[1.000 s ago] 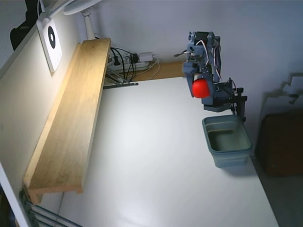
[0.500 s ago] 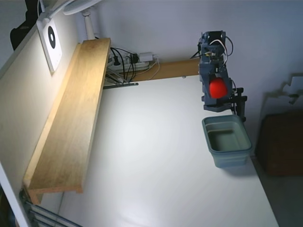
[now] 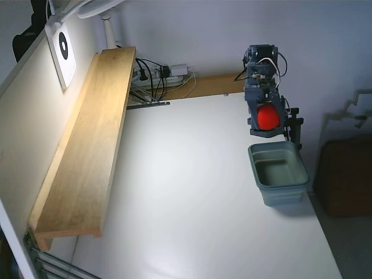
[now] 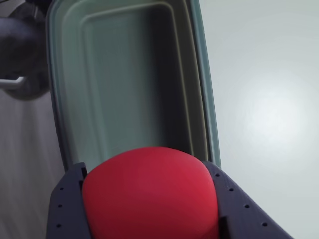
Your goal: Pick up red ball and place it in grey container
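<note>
The red ball [image 3: 267, 117] is held between the two fingers of the gripper [image 3: 267, 120], which is closed on it from either side. In the wrist view the ball [image 4: 150, 193] fills the lower middle of the frame, with a dark blue-grey finger [image 4: 66, 204] pressed to its left side and the other to its right. The ball is carried in the air and is clear of the table [image 3: 192, 192].

In the fixed view the arm is seen at the far right of the white table, folded with the gripper pointing downward. The grey container [image 3: 279, 172] stands on the table at its right edge, just nearer to the camera than the gripper. The ball is above and slightly beyond the container's far end; whether it is over the rim or just outside it cannot be determined from this view. In the wrist view the container [image 4: 205, 99] is seen directly beyond the ball, its open interior empty and its long axis running away from the gripper.

A long wooden shelf [image 3: 87, 145] is noted along the left side of the table, against the wall. Cables and a power strip [image 3: 165, 74] lie at the far edge of the table.
</note>
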